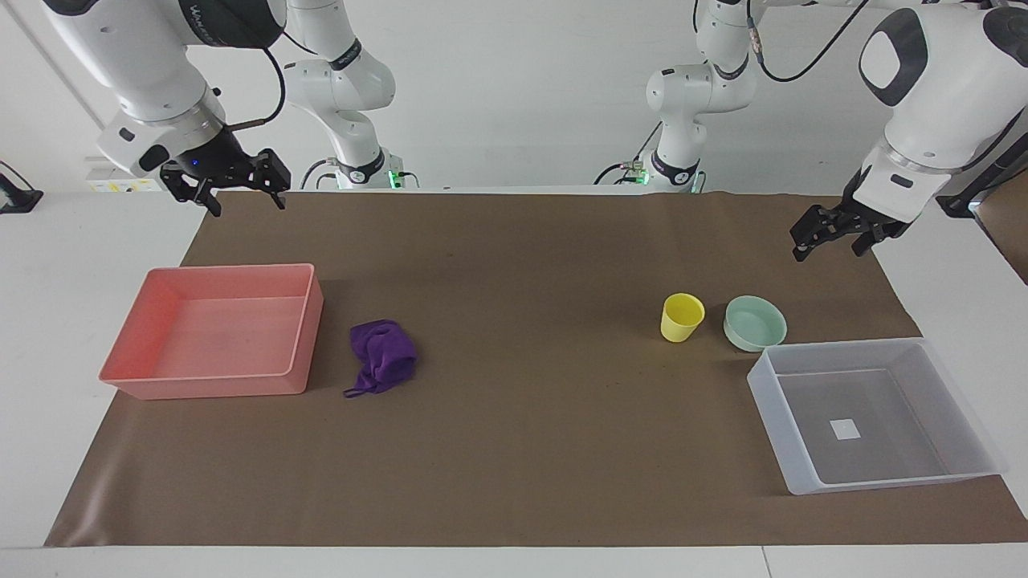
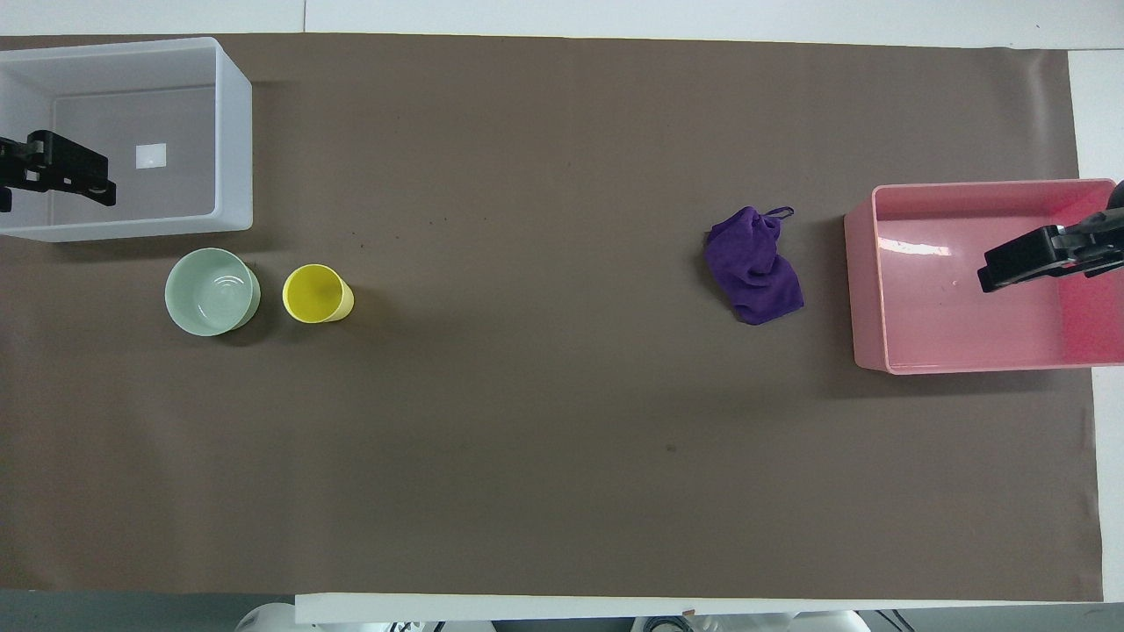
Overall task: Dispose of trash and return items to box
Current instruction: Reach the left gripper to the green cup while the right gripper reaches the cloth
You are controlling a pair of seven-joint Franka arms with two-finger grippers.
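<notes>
The purple cloth (image 1: pixel 384 355) (image 2: pixel 753 263) lies crumpled on the brown mat beside the pink tray, toward the table's middle. The yellow cup (image 1: pixel 682 317) (image 2: pixel 316 294) and the mint-green bowl (image 1: pixel 755 323) (image 2: pixel 212 291) stand upright side by side, just nearer to the robots than the translucent bin (image 1: pixel 783 449) (image 2: pixel 233 132). The bin holds only its white sticker. My left gripper (image 1: pixel 831 245) (image 2: pixel 66 171) is open and empty, raised at the left arm's end, and shows over the bin from overhead. My right gripper (image 1: pixel 247 199) (image 2: pixel 1023 268) is open and empty, raised over the pink tray's end.
The pink-salmon tray (image 1: pixel 209 385) (image 2: pixel 865 290) sits empty at the right arm's end of the table. A brown mat (image 1: pixel 514 449) covers most of the white table, with bare mat between the cloth and the cup.
</notes>
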